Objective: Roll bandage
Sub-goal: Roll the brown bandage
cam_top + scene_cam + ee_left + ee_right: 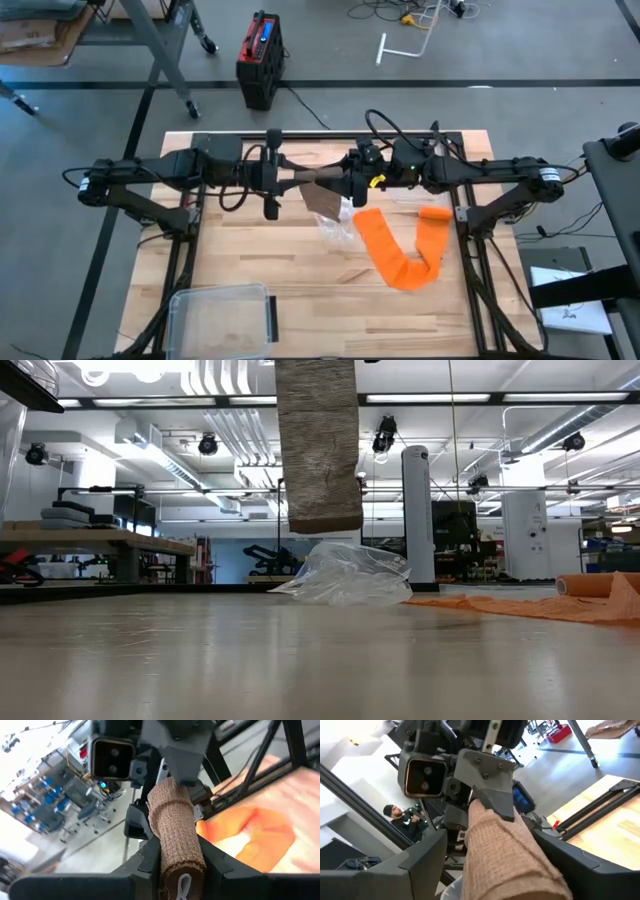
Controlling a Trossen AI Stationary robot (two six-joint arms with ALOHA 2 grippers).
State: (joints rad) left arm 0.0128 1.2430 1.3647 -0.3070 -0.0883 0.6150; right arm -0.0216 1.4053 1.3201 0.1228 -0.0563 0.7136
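A tan bandage roll [172,825] is held in the air over the middle of the table, between my two grippers, which face each other. My left gripper [180,865] is shut on the roll. From the right, my right gripper [505,860] stands open, one finger on each side of the roll's other end [510,850]. A loose tan tail [318,450] hangs down from the roll, its end clear of the table. An orange bandage [400,250] lies unrolled on the table at the right. My left gripper pinches the roll's left end [181,851] between its two fingers [147,862]. The fingers come level from the table's left and lie along the roll. The roll is lifted clear of the table, with its tail hanging below. My right gripper: a gap shows beside one finger [427,852]; whether the other touches the roll, I cannot tell.
A crumpled clear plastic bag [335,230] lies under the grippers, beside the orange bandage. A clear plastic container [222,315] stands near the table's front left corner. Bare wood lies between them.
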